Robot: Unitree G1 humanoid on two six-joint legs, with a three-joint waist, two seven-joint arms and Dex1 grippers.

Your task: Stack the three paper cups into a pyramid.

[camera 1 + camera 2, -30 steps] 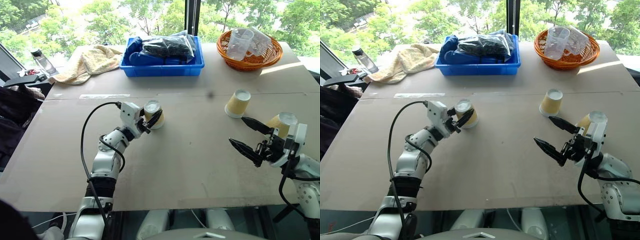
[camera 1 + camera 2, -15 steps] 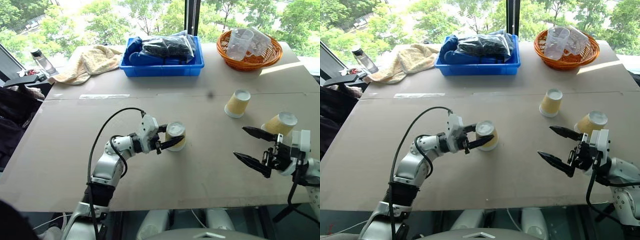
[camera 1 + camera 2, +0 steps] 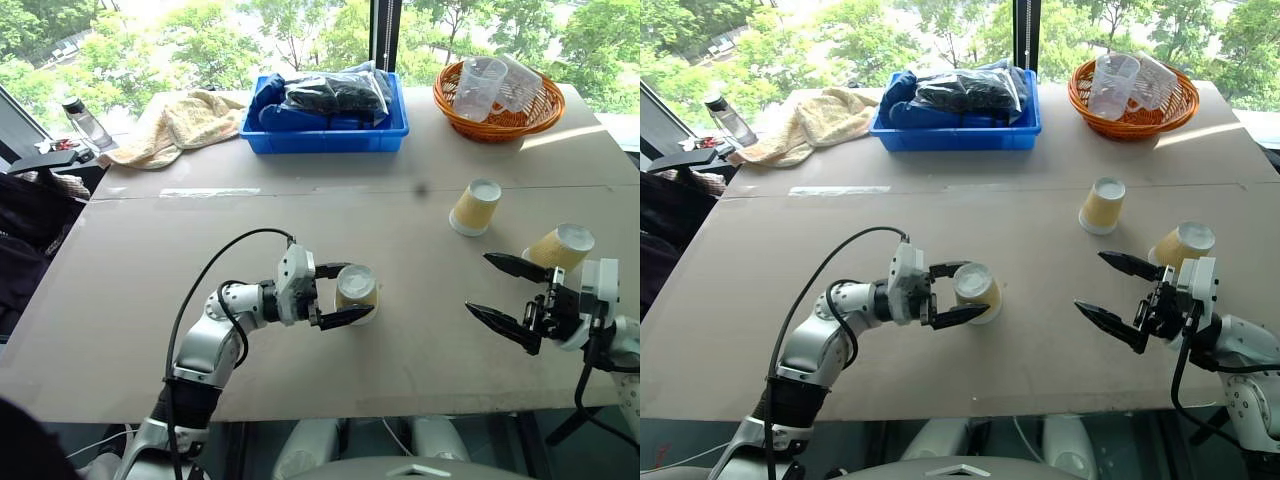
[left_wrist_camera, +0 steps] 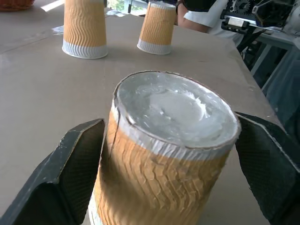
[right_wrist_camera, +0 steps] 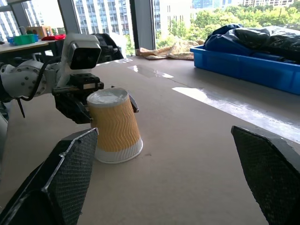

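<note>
Between my fingers: cup (image 3: 357, 290) upside down, axis upright.
My left claw (image 3: 338, 296): spread, gripping nothing (cup freestanding).

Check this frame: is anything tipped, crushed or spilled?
Nothing stands out. All three paper cups stand upside down, apart, undamaged; the left gripper is open around the nearest one.

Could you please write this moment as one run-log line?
left end effector: open around upside-down cup | right end effector: open, empty | other two cups: apart, unstacked | pyramid: not built
</note>
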